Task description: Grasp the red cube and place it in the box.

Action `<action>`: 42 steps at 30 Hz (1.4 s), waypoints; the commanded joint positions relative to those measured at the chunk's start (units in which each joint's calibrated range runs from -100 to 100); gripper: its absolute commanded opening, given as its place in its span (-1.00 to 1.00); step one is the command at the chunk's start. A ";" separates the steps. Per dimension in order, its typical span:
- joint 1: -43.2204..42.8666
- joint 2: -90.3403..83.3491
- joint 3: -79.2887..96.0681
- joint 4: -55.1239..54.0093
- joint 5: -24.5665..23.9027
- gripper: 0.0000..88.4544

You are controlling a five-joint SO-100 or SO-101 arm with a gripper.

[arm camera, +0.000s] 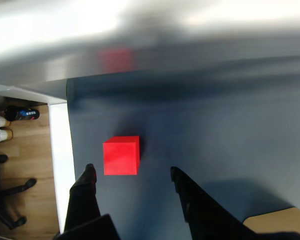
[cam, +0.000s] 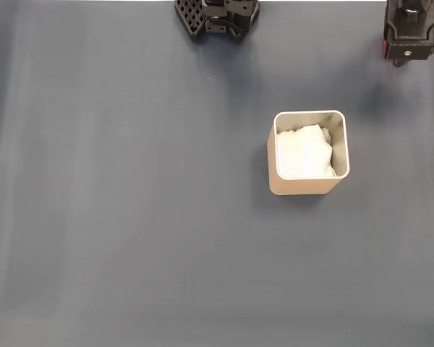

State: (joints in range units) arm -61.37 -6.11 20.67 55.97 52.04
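In the wrist view the red cube [arm camera: 121,155] lies on the dark blue cloth near the table's left edge. My gripper [arm camera: 132,173] is open, its two black fingertips just below the cube, one at each side, not touching it. In the fixed view the beige box [cam: 308,185] with white padding inside stands right of centre on the cloth. Black arm parts [cam: 411,30] show at the top right edge of the fixed view, far behind the box.
A black perforated part and arm base [cam: 217,16] sit at the top centre of the fixed view. In the wrist view the table edge [arm camera: 59,150] runs down the left, with wooden floor, bottles and a chair base [arm camera: 7,195] beyond. A tan corner [arm camera: 280,220] shows at bottom right.
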 commanded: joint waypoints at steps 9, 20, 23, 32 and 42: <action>-2.71 -1.38 -2.44 -0.12 -0.73 -0.15; -1.71 0.87 -2.72 -1.27 -0.59 -0.15; -1.71 1.39 -2.35 -2.01 -0.63 -0.15; -1.93 3.55 -1.90 -3.98 -0.98 -0.15; -3.28 5.03 -0.53 -5.62 -1.56 -0.15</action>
State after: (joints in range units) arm -63.85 -0.76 20.58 51.10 50.57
